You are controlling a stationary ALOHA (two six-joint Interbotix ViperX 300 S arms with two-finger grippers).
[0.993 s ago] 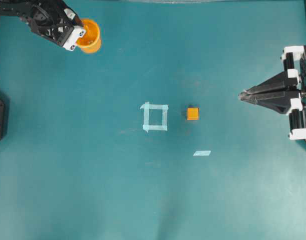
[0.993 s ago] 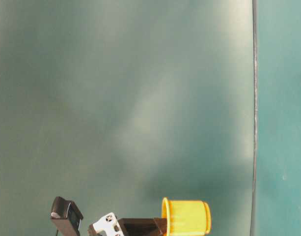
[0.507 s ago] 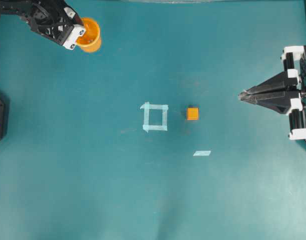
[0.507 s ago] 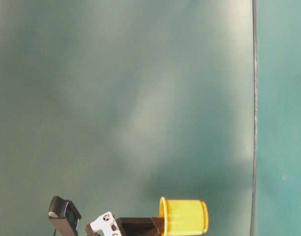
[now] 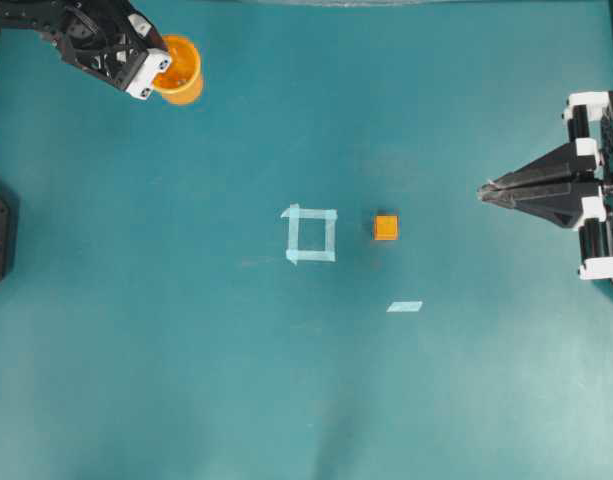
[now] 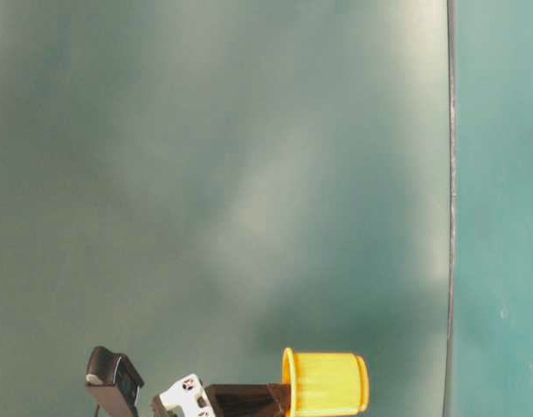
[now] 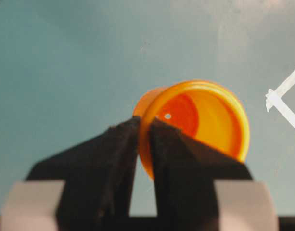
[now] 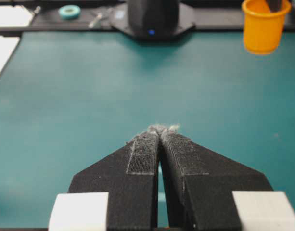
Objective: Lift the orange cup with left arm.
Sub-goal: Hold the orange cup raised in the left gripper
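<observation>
While the left arm (image 5: 86,35) reaches outward, its fingers (image 7: 123,144) pinch the orange cup (image 5: 179,70) rim.

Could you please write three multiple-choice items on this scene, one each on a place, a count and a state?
1. Where in the overhead view is the orange cup?
A. top left corner
B. inside the tape square
C. beside the right gripper

2. How many orange cubes lie on the table?
A. none
B. one
C. three

3. How does the left gripper stand?
A. wide open above the cup
B. shut on the cup's rim
C. shut on the cube

Answers:
1 A, the cup sits at top left.
2 B, a single cube lies right of the tape square.
3 B, the wrist view shows its fingers pinching the cup wall.
</observation>
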